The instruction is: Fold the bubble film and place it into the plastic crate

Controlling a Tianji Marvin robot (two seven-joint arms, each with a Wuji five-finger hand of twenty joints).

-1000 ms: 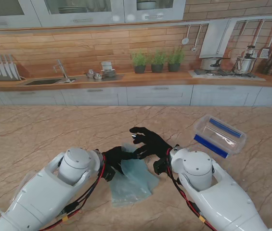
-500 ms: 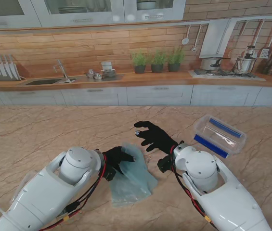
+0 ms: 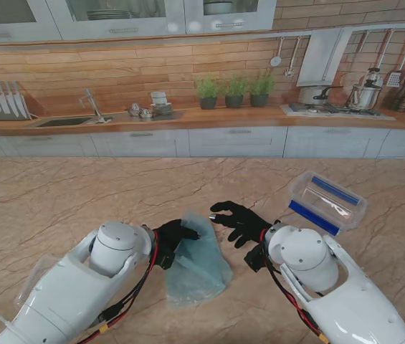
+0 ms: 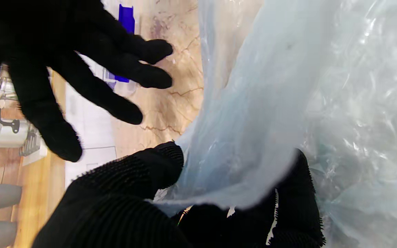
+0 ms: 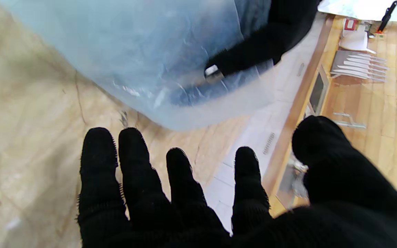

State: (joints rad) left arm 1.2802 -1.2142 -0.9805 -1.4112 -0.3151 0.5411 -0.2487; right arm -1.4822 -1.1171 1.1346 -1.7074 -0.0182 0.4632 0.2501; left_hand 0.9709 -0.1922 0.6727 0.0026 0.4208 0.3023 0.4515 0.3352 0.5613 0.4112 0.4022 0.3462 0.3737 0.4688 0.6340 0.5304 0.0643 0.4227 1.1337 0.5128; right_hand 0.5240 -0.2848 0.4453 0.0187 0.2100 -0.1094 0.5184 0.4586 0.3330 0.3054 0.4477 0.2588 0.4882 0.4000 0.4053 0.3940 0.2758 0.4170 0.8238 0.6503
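— So, what has changed for you in the last second?

— Your right hand (image 3: 239,222) has backed away a little from the bubble film (image 3: 195,259). A second ago its fingers were over the sheet's far edge beside your left hand (image 3: 173,236); now it hangs just to the right of the film with fingers spread and nothing in them, as the right wrist view confirms.

— And the left?

— It is pinched on the film's far left edge; the left wrist view shows the sheet gripped between thumb (image 4: 140,175) and fingers, with a flap raised off the marble table (image 3: 59,201). The rest of the film lies crumpled on the table between your two forearms, nearer to me than the hands.

— What does that mean for the task?

— You look partway through the fold, with only one hand on the sheet. The plastic crate (image 3: 327,202) sits well apart on the right, still without the film, so folding comes first and the carry later
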